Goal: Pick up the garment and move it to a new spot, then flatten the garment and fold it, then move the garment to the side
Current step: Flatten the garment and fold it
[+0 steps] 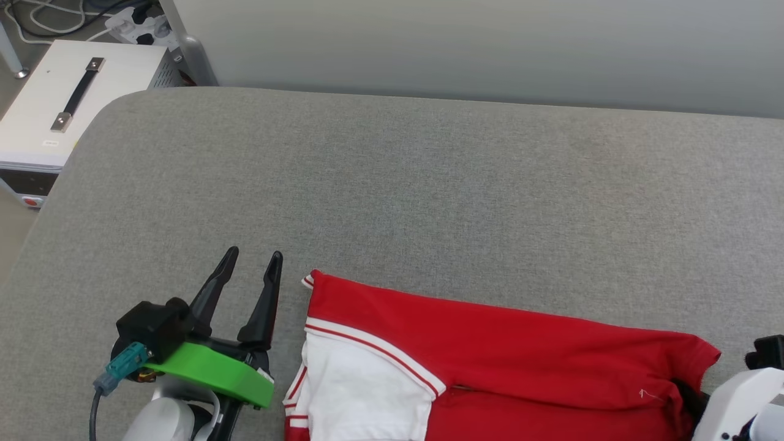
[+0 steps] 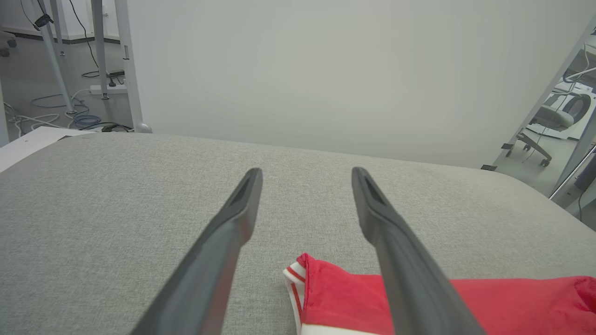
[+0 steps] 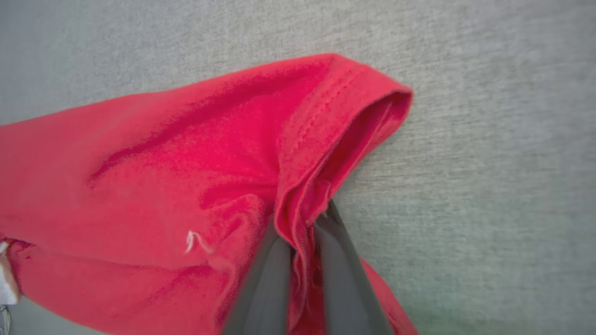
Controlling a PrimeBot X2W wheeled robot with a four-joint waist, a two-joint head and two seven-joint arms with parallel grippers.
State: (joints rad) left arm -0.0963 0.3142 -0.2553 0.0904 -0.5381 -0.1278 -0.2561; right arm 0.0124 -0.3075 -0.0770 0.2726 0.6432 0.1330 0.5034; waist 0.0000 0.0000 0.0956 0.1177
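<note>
Right pincer [image 3: 301,216] tight on garment [image 3: 163,163], grey surface [image 1: 429,184]

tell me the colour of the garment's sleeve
White sleeve with red-striped trim; head view shows it best.

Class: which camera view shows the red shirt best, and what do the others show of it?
The head view: the shirt lies across the grey surface, red body and white sleeve both visible. The left wrist view catches one striped corner; the right wrist view, a red hem fold pinched in the right gripper's fingers.
</note>
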